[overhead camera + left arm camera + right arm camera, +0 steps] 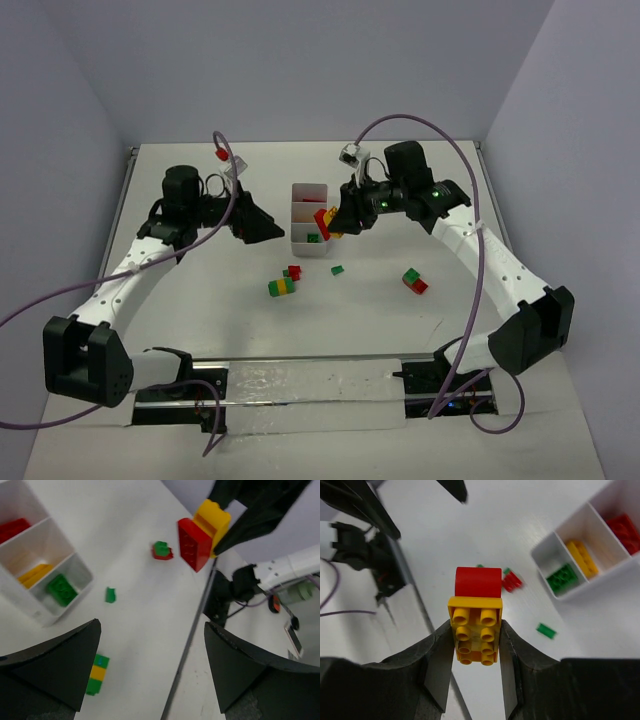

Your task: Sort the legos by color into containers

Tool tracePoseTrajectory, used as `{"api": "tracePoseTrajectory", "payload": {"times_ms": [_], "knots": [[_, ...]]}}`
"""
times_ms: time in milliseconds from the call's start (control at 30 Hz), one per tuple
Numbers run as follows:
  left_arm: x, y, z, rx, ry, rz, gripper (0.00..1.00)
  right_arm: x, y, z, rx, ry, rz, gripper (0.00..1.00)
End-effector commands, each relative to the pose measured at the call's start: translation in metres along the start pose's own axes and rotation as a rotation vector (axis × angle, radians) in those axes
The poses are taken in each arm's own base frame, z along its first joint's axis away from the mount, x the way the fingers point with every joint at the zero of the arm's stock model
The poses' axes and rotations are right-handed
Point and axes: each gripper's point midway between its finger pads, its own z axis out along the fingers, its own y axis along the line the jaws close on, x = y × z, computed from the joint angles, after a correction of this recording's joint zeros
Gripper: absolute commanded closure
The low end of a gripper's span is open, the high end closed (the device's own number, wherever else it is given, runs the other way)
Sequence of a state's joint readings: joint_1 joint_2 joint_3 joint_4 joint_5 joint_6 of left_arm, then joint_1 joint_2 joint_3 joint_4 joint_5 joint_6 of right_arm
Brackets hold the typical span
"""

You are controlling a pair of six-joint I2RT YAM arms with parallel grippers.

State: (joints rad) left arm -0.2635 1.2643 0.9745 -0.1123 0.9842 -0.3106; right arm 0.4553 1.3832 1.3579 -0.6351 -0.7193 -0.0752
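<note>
My right gripper (340,222) is shut on a yellow-and-red lego stack (326,220), held in the air beside the near end of the white three-compartment tray (296,215). In the right wrist view the fingers (437,655) clamp the yellow brick (475,630), with the red one (478,581) beyond it. The tray (590,582) holds a green (562,576), a yellow (581,557) and a red brick (625,527), one per compartment. My left gripper (275,230) is open and empty, left of the tray; its view shows the held stack (202,530).
Loose on the table: a green-yellow-green stack (282,287), a red brick (293,272), a small green brick (338,270) and a green-on-red stack (414,281). The table's front edge rail (320,362) runs between the arm bases.
</note>
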Motion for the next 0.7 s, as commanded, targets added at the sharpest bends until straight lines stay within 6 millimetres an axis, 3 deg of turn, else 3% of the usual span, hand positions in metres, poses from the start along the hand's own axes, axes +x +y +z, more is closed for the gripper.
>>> {"api": "tracePoseTrajectory", "payload": {"times_ms": [0,233,467,667], "knots": [[-0.009,-0.06,0.004,0.225,0.001,0.106,0.07,-0.024,0.049,0.0,-0.25,-0.063,0.014,1.0],[-0.009,-0.089,0.018,0.353,0.025,0.095,0.08,-0.025,0.077,-0.003,-0.375,-0.043,0.01,1.0],[-0.01,-0.094,0.025,0.388,0.038,0.071,0.1,-0.02,0.09,-0.005,-0.434,-0.032,-0.002,1.0],[-0.009,-0.096,0.03,0.401,0.049,0.044,0.24,-0.018,0.094,-0.006,-0.45,-0.022,-0.012,1.0]]}}
